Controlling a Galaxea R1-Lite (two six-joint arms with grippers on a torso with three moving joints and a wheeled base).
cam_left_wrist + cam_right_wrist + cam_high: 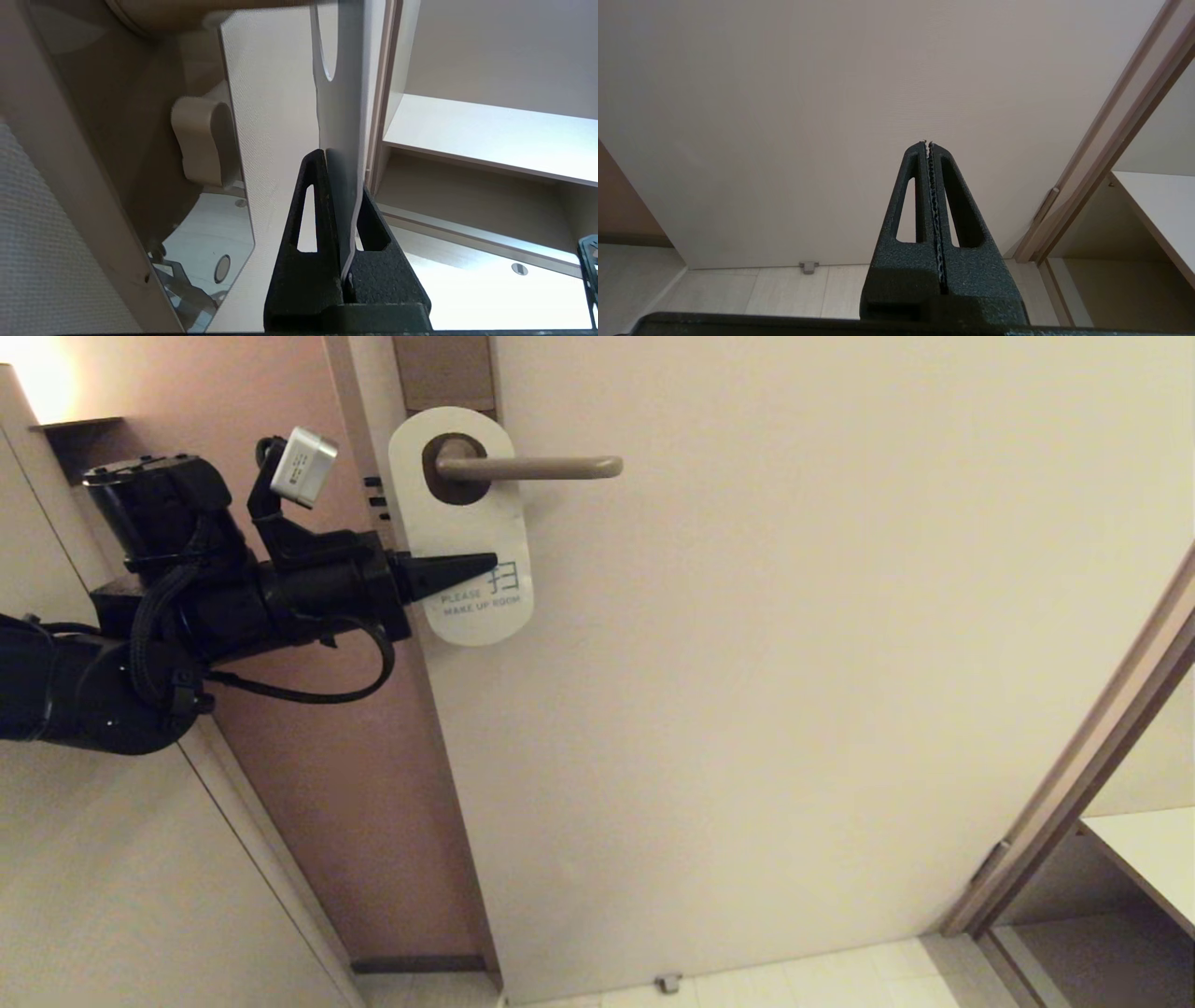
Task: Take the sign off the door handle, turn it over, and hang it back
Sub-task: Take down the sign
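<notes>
Sign (462,537) hung on door handle (532,468), white "MAKE UP ROOM" side shown. Lower part pinched in left gripper (493,560). Removal not yet done; lift-off, flip, rehang judged remaining. Right gripper (928,143) parked, pressed together.

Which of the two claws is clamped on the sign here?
The left claw, reaching in from the door's edge, is shut on the sign hanging from the door handle. The right claw is shut on nothing.
</notes>
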